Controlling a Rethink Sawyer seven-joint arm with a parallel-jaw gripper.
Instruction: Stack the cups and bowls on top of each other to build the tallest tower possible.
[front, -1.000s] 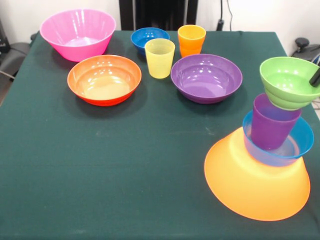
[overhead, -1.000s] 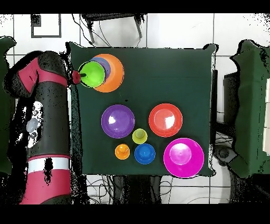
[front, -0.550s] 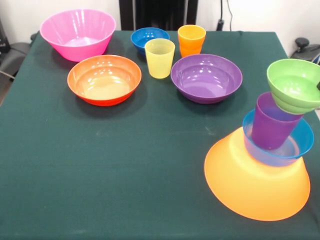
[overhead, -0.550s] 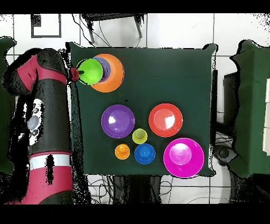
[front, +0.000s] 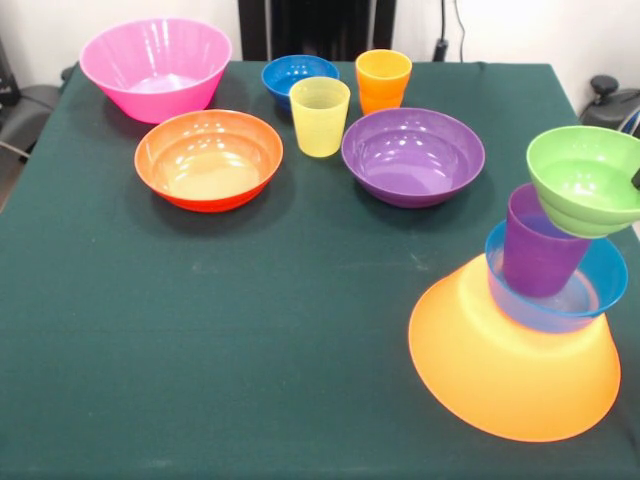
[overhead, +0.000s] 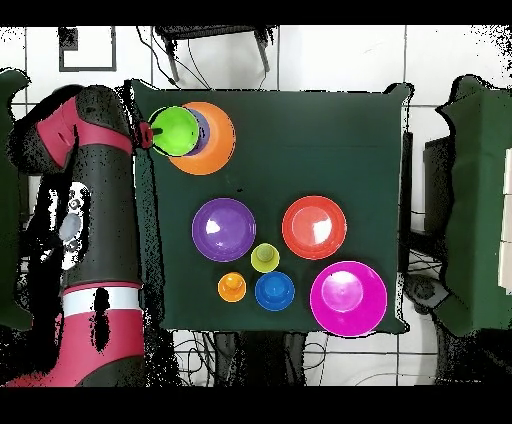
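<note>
Seemingly tilted green bowl (front: 585, 180), atop purple cup (front: 540, 250)

Tower (front: 530, 330) stands right of the loose bowls (front: 412, 155).

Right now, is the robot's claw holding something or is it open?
Gripper: at the rim of the green bowl, which sits tilted above the purple cup. It is closed, holding the bowl.
</note>
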